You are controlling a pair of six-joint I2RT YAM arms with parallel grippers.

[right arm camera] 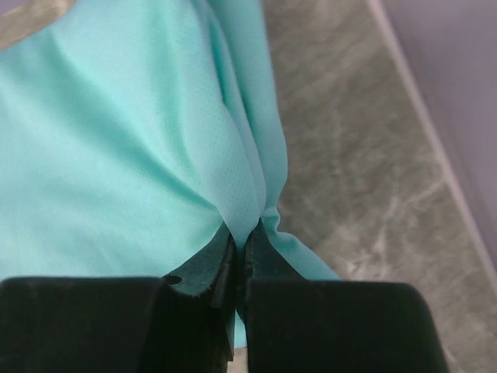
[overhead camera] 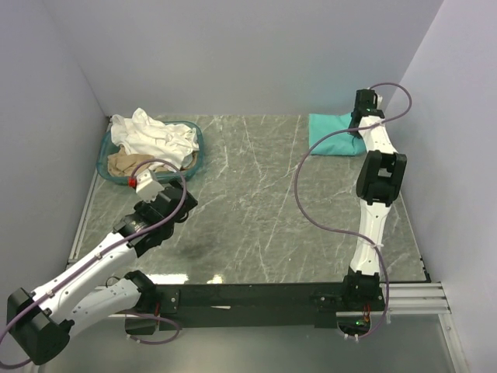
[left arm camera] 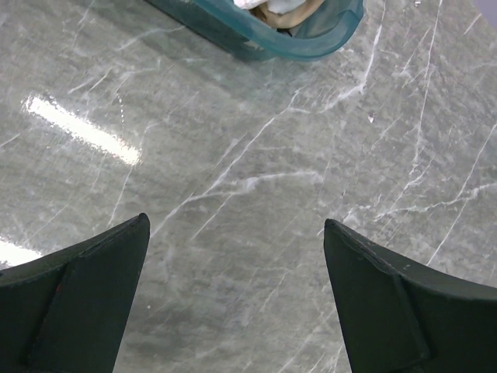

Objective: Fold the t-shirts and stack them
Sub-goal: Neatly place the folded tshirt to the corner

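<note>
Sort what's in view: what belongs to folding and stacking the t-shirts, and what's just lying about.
For the job: teal-green cloth t-shirt, pinched by the shut right gripper; crumpled white cloth t-shirts; beige cloth t-shirt; open left gripper.
Just there: oval teal plastic basket holding the white and beige ones; grey marbled table.

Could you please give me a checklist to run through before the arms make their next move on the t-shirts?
1. Right end effector gripping the teal t-shirt: ok, shut on a pinch of cloth.
2. Left end effector free: ok, open and empty above the bare table.
3. Teal t-shirt lying flat: not ok, puckered at the pinch.
4. White t-shirts and beige t-shirt folded: not ok, crumpled in the teal basket.
5. Right arm's cable clear of the teal t-shirt: cannot tell from the top view.
</note>
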